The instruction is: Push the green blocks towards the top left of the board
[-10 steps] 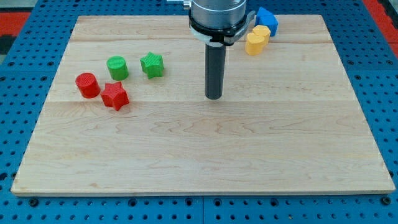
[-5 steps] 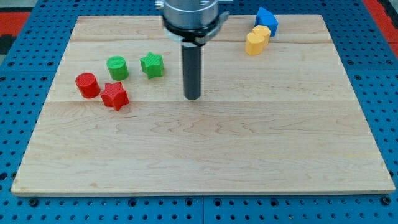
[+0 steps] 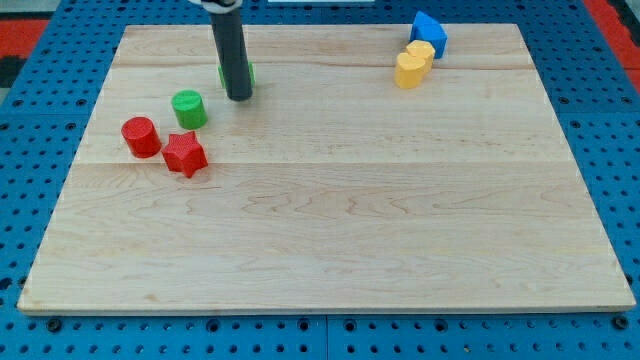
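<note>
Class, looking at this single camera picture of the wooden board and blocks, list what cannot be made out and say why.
- Green block behind the dark rod: mostly hidden, shape unclear, contact with my tip uncertain.
- Blue block: partly covered by the yellow block, shape unclear.
- Arm above the rod: cut off at the view's top.

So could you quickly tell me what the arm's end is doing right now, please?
No gripper here: my tip is down on the board, against the green star, right of the green cylinder. It holds nothing.
</note>
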Available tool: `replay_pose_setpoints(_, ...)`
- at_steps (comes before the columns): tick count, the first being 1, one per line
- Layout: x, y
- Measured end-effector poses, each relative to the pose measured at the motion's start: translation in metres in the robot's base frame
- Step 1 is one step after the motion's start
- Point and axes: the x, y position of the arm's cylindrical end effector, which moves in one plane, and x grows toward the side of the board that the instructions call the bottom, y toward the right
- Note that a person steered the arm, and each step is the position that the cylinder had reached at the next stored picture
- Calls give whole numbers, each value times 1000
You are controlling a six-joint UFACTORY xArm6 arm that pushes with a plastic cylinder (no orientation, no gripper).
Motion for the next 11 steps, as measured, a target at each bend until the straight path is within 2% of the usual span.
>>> replay_pose_setpoints(1, -44, -16)
replay_pose_setpoints(2, -28, -25)
replay_pose_setpoints(3, 58, -21)
replay_pose_setpoints(4, 94, -50)
replay_pose_setpoints(5, 60, -77)
replay_pose_setpoints(6, 44, -78)
replay_pose_setpoints(7, 76, -78)
replay_pose_setpoints(9, 32, -68)
replay_pose_setpoints(11, 20, -43)
